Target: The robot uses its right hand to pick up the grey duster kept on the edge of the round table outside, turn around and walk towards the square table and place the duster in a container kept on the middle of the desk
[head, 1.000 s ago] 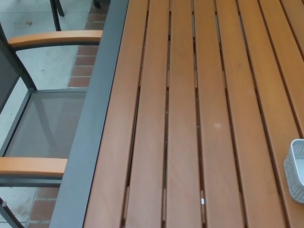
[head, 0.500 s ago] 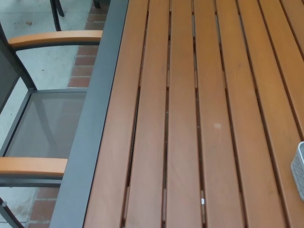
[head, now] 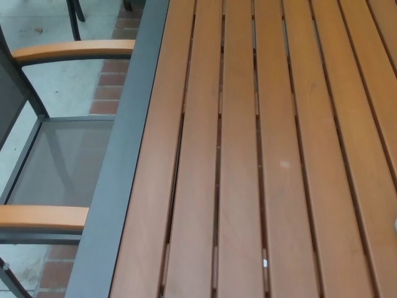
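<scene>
The head view looks down on a table of brown wooden slats (head: 248, 155) with a dark grey frame (head: 121, 167) along its left side. Only a tiny sliver of the grey perforated container (head: 395, 223) shows at the right edge. The grey duster is not in view. Neither of my hands or arms shows.
A chair (head: 56, 167) with a dark mesh seat and two wooden armrests stands beside the table's left edge. Beyond it lie pale concrete and a strip of red brick paving (head: 111, 81).
The grey container has slid out to the right, from partly in view to a sliver at the edge. The table and chair have kept their places in the picture.
</scene>
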